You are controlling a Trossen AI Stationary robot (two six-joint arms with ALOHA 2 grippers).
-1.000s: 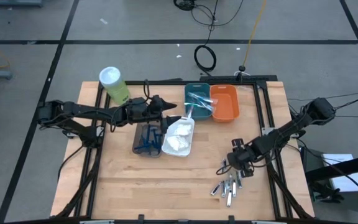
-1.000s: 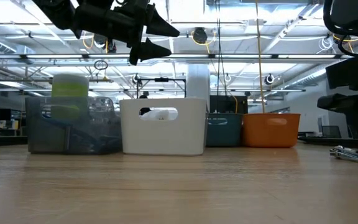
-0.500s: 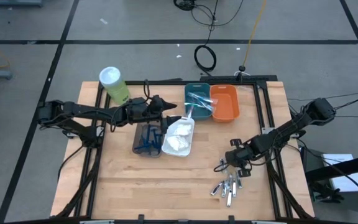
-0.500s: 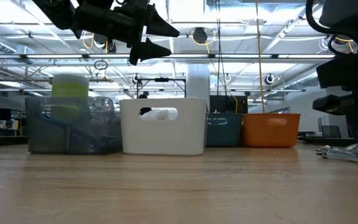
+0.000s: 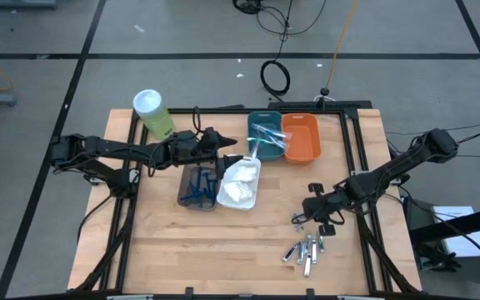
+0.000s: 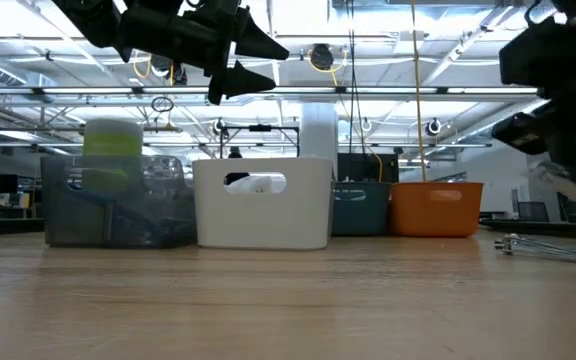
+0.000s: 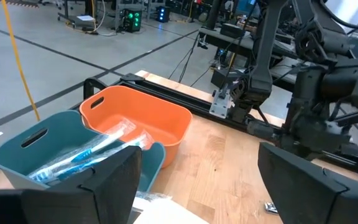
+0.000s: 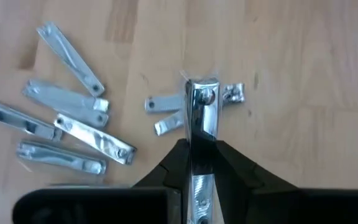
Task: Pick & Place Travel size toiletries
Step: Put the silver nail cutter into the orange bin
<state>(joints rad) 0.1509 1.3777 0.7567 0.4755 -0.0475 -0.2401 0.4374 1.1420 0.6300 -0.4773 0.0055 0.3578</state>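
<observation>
The travel size toiletries left on the table are silvery nail clippers: a loose group (image 5: pixel 304 250) near the front right, seen close up as several clippers (image 8: pixel 67 124). My right gripper (image 5: pixel 311 215) (image 8: pixel 201 149) hangs just above them, shut on one silvery clipper (image 8: pixel 202 102). Two small clippers (image 8: pixel 166 115) lie on the wood under it. My left gripper (image 5: pixel 233 158) (image 7: pixel 197 186) waits open above the white bin (image 5: pixel 240 182), holding nothing. My right gripper pinches the clipper between its two fingers, at the lower part of its body (image 8: pixel 201 134). The clipper lies along the fingers, and its riveted end (image 8: pixel 202 93) sticks out past the fingertips. In the low view the gripper (image 6: pixel 568 130) stands well above the table.
A dark bin (image 5: pixel 198 185) with blue items stands beside the white bin. A teal bin (image 5: pixel 265 133) with toothbrushes and an orange bin (image 5: pixel 300 137) stand at the back. A green canister (image 5: pixel 152 112) stands at the far left. Bare wood lies at the front left.
My right gripper has risen from the table and shifted slightly toward the left edge, above the loose clippers.
</observation>
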